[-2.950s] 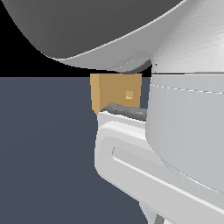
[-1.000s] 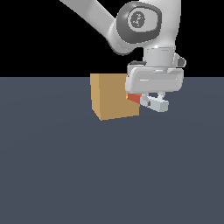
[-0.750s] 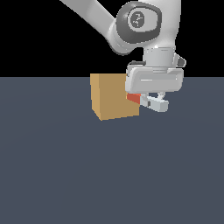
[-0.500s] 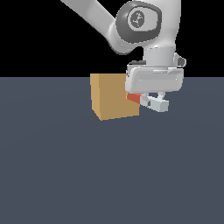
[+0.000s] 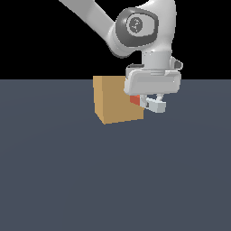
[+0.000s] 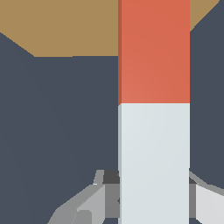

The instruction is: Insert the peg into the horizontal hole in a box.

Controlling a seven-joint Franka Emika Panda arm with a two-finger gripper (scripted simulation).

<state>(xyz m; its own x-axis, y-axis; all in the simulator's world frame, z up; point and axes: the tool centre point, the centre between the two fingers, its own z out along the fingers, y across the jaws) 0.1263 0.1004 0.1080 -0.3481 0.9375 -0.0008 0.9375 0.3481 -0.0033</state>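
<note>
- A white robot arm (image 5: 135, 27) reaches down from the top of the frame in the exterior view, ending just right of centre, over a plain dark blue-grey surface (image 5: 113, 180).
- A tan box (image 5: 116, 99) sits on that surface, slightly left of centre and in the upper half of the frame.
- The tool (image 5: 151, 104) hangs just beside the box's right-hand edge, its pale fingers (image 5: 157, 106) pointing down.
- The tool is clenched on the peg (image 6: 154, 109), gripping its white half; in the wrist view the grey finger pads (image 6: 111, 197) press against both sides of the white end.
- The peg's orange-red half points towards the box. In the exterior view only a small red patch (image 5: 135, 99) shows, right at the box's right edge.
- In the wrist view the red end overlaps the tan box (image 6: 61, 26) at the top of the frame.
- The hole cannot be made out in either view, so I cannot tell how far the peg has gone in.
- The surface lies open across the whole lower half of the frame and to both sides of the box.
</note>
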